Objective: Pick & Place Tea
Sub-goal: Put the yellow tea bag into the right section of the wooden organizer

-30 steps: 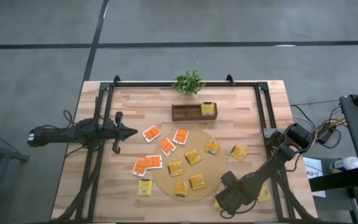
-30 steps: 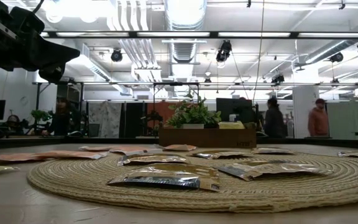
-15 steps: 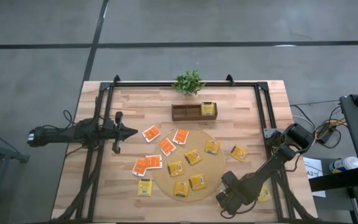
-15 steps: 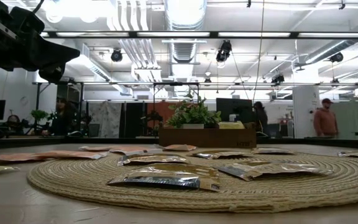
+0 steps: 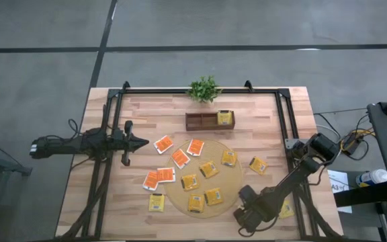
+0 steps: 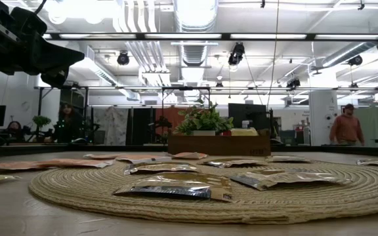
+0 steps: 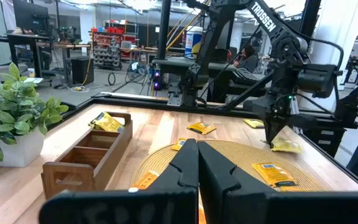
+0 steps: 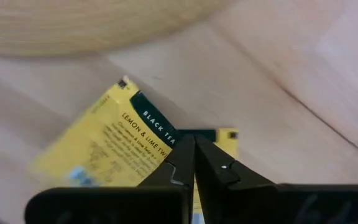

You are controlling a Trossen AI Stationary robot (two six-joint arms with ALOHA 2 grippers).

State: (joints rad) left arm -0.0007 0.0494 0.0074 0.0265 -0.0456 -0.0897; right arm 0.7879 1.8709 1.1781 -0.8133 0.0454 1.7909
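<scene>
Many tea packets lie flat on the table. Yellow ones (image 5: 209, 169) rest on the round woven mat (image 5: 237, 176), orange-red ones (image 5: 180, 158) at and beside its left rim. One yellow packet (image 8: 104, 149) lies on the bare wood just off the mat's near right rim. My right gripper (image 8: 194, 142) points down over it, shut on it; in the high view the arm (image 5: 239, 216) hides it. My left gripper (image 5: 145, 142) hangs shut over the table's left side, pointing level toward the right, and touches nothing. My right gripper pinches the yellow packet between its two fingers at the end with the dark green band (image 8: 166, 132). The fingers come from above, pointing down. The rest of the packet lies flat on the wood beside the mat's rim.
A wooden box (image 5: 201, 121) stands at the far middle with a yellow packet in its right compartment (image 5: 225, 117). Behind it is a small green plant (image 5: 204, 88). More yellow packets (image 5: 259, 165) lie right of the mat. Black frame rails (image 5: 282, 121) run along the table's sides.
</scene>
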